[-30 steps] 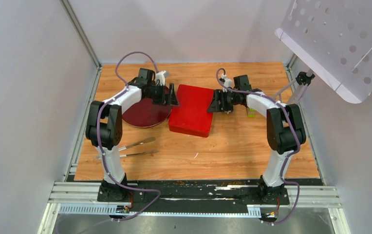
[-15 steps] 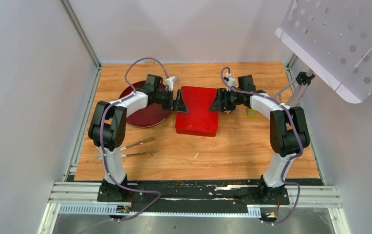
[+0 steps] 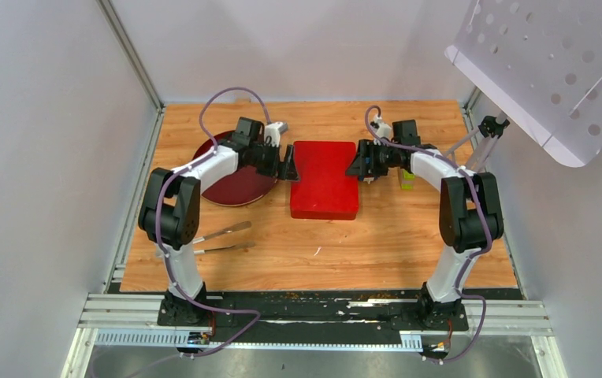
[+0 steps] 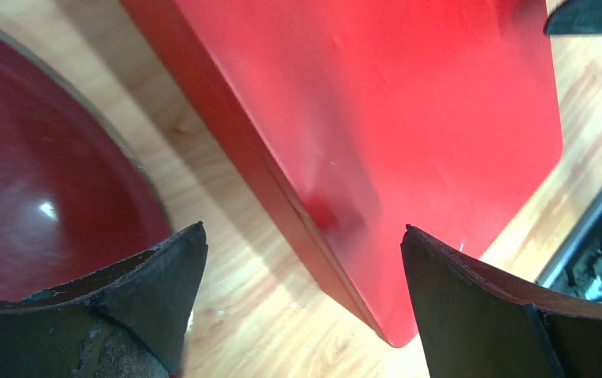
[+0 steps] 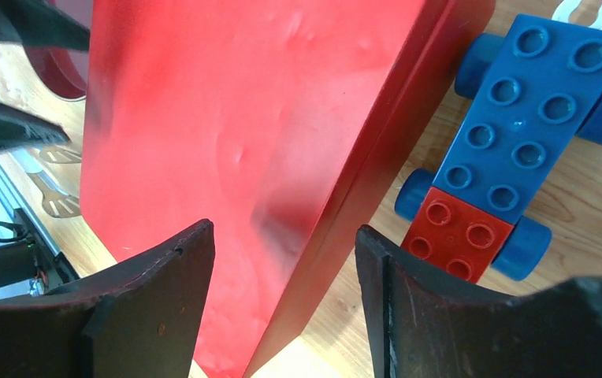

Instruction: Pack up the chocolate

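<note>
No chocolate shows in any view. A shut red box point(image 3: 324, 179) lies flat in the middle of the table. My left gripper point(image 3: 290, 167) is open at its left edge. In the left wrist view the left gripper point(image 4: 304, 228) straddles that edge near a corner of the red box point(image 4: 377, 118), with nothing held. My right gripper point(image 3: 358, 167) is at the right edge. In the right wrist view the right gripper point(image 5: 284, 227) is open, one finger over the lid of the red box point(image 5: 227, 142), the other beside its wall with a gap.
A dark red plate point(image 3: 231, 177) lies left of the box and fills the left of the left wrist view point(image 4: 38, 181). A blue and red toy block car point(image 5: 510, 150) stands just right of the box. One pair of metal tongs point(image 3: 223, 240) lies near the front left. A white perforated panel point(image 3: 550, 63) hangs at the top right.
The red box has slid right and turned square to the table. Both grippers moved right along with it, still at its left and right edges.
</note>
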`<state>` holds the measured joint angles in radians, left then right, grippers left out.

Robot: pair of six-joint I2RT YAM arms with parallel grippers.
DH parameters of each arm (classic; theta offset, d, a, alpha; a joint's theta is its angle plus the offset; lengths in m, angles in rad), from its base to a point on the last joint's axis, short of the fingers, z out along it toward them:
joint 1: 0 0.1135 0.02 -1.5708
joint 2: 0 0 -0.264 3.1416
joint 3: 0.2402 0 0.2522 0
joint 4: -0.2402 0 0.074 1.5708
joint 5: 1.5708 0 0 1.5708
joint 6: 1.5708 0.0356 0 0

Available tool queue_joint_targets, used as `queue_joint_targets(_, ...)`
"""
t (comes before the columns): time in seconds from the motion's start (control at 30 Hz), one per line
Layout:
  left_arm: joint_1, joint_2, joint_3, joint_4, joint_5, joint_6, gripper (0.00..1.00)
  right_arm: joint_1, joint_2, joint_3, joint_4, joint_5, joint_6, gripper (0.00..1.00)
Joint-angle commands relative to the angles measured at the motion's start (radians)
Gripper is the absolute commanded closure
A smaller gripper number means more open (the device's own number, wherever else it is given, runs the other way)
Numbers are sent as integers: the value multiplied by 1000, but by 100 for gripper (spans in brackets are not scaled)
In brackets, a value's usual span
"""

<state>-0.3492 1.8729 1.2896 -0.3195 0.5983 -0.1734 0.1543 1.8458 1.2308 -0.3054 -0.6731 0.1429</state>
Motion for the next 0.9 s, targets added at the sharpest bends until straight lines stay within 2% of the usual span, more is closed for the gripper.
queue_joint_targets(0.0, 15, -46, 105, -39, -97, 97, 0, -2, -82, 52, -43, 20, -153, 35)
queue_joint_targets(0.1, 14, -72, 149, -72, -157, 184, 0, -2, -168, 40, -98, 30, -327, 34)
queue_joint_targets(0.2, 11, -128, 137, 27, -204, 225, 0, -2, -279, -15, -126, -2, -495, 31)
queue_joint_targets(0.27, -2, -131, 159, 101, -326, 159, 0, 15, -368, -71, -126, -45, -630, 31)
queue_joint_targets(0.33, -19, -52, 291, 28, -507, 18, 0, 50, -431, -129, -132, -89, -814, 30)
queue_joint_targets(0.37, -29, 5, 364, -20, -537, -28, 0, 80, -453, -153, -150, -107, -916, 29)
queue_joint_targets(0.4, -30, 73, 430, -56, -513, -35, 0, 111, -470, -172, -175, -111, -1065, 29)
queue_joint_targets(0.5, -25, 168, 540, -71, -400, -15, 0, 206, -479, -215, -197, -82, -1260, 28)
queue_joint_targets(0.6, -33, 234, 612, -38, -250, 81, 0, 265, -428, -200, -243, -68, -1351, 28)
queue_joint_targets(0.7, -40, 275, 652, -7, -207, 113, 0, 298, -369, -181, -275, -55, -1403, 31)
queue_joint_targets(0.87, -42, 313, 650, 0, -109, 133, 7, 319, -305, -181, -250, -22, -1432, 31)
